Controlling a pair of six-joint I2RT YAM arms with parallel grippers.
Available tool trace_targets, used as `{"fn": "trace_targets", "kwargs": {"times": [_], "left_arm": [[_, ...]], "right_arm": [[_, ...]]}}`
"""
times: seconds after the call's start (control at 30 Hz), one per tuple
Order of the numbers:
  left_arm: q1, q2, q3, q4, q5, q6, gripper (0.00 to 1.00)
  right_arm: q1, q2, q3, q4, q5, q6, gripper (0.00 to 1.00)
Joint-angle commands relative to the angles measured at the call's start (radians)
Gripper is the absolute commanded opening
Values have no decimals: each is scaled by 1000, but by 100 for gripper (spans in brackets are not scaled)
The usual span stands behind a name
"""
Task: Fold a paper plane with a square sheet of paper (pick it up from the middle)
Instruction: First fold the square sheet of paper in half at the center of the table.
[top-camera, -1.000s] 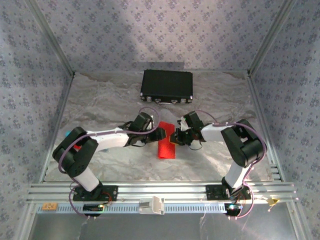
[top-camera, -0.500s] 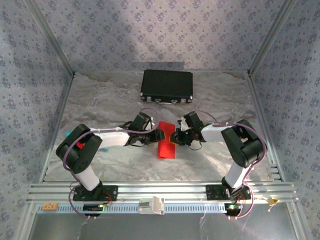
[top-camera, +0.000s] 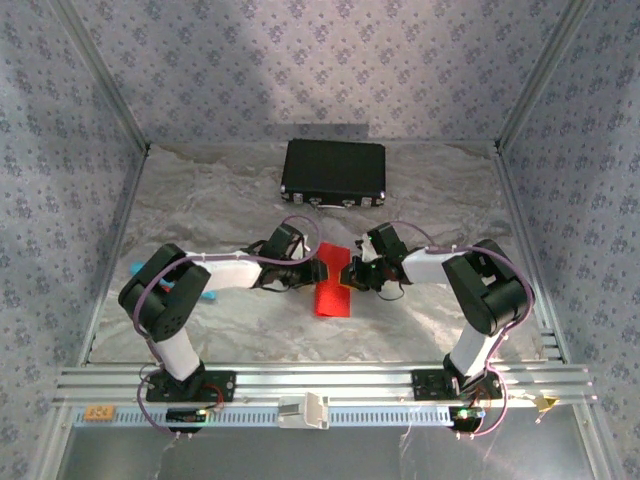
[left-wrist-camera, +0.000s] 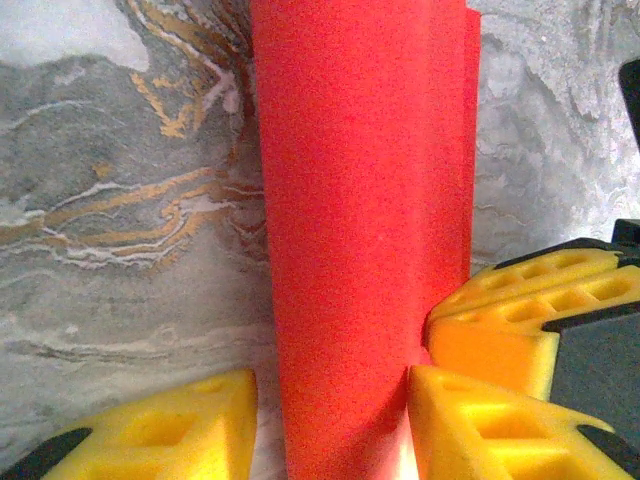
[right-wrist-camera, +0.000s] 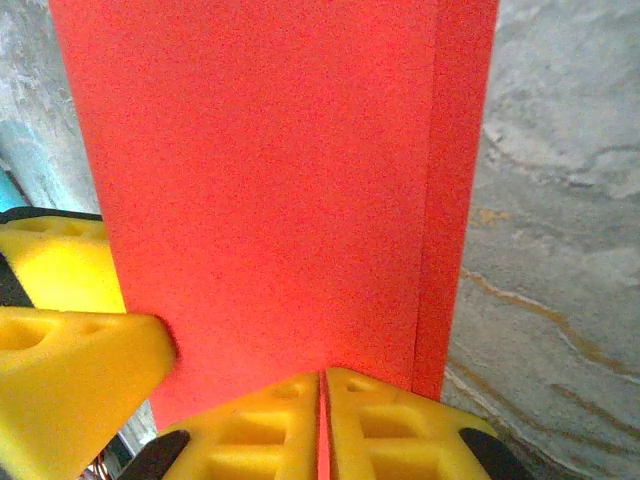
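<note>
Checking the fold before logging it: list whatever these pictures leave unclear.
Top view: left hand and right hand cover the red paper's middle; creases there hidden.
Left wrist view: paper cut off by top and bottom edges.
Top view: turquoise thing, partly behind the left arm, too small to identify.

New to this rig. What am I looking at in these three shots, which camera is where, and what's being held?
Two table-mounted robot arms with two-finger grippers. The wide shot looks down from above and behind them; the close-ups come from a camera on each wrist, so the yellow blocks are fingers. On the marbled table lie a black case and a small turquoise object. The right gripper is shut on the folded red sheet of paper; the left gripper straddles it, jaws apart.
</note>
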Motion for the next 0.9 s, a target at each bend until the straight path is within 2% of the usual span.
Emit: {"fn": "trace_targets", "kwargs": {"times": [0.0,0.13,0.2,0.33,0.4,0.63,0.87], "left_arm": [[-7,38,33,-20,27,26,41],[-8,77,58,-94,-14,41,40],[-8,87,63,-111,-20,43,40],[-8,90,71,-126,-28,44,40],[-7,93,76,-132,-29,45,40],[-8,108,99,-156,-31,65,40],[-8,137,158,-272,-64,126,40]], "right_arm": [[-2,10,-29,-75,67,15,14],[-6,-29,-18,-9,41,50,18],[-14,-73,2,-30,63,53,20],[-35,-192,43,-242,285,20,23],[-46,-226,49,-322,354,9,22],[-91,-287,-50,-268,331,61,22],[-91,-296,-58,-268,325,66,22]]}}
